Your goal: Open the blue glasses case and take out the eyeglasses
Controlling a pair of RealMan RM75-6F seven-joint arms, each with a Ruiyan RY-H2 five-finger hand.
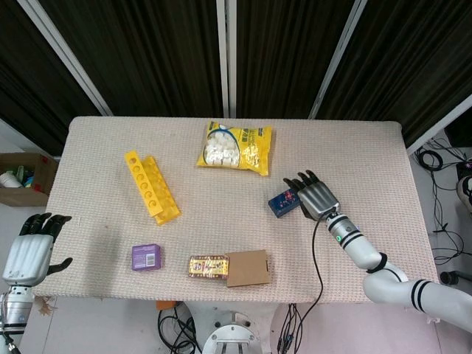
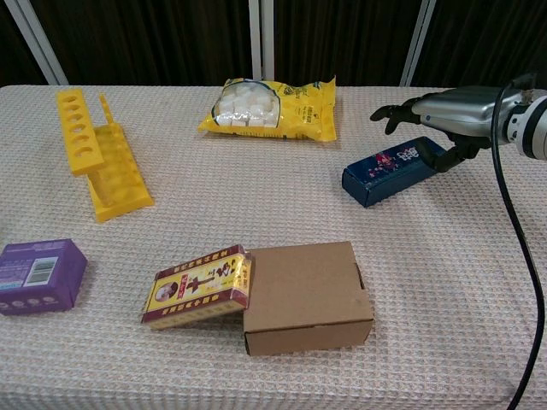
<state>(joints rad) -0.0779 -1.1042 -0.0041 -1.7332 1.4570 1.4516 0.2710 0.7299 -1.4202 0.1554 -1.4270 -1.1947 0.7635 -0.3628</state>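
Blue case (image 1: 283,203) sits right of centre in the head view, lid shut, lying flat on the cloth-covered table (image 1: 369,155). In the chest view it lies at the right, one end angled toward the camera.

Right hand (image 1: 316,195) is over the case's right end, palm down, fingers spread and stretched toward the upper left of the frame. Chest view shows the fingers (image 2: 395,111) hovering above the case and the thumb reaching down to the case's far end; cannot tell whether it touches. Nothing gripped. A black cable (image 2: 513,222) hangs from the right wrist down the right edge of the frame.

Left hand (image 1: 33,247) is at the lower left of the head view, off the table edge, fingers apart and lightly bent, holding nothing. Not seen in the chest view.

Other items: yellow snack bag (image 1: 234,147) at upper centre; yellow rack (image 1: 151,186) at left, standing upright; purple box (image 1: 146,257) at lower left; a red-and-yellow box (image 1: 208,266) at bottom centre, touching a brown cardboard box (image 1: 248,268) on its right. All well apart from the case.
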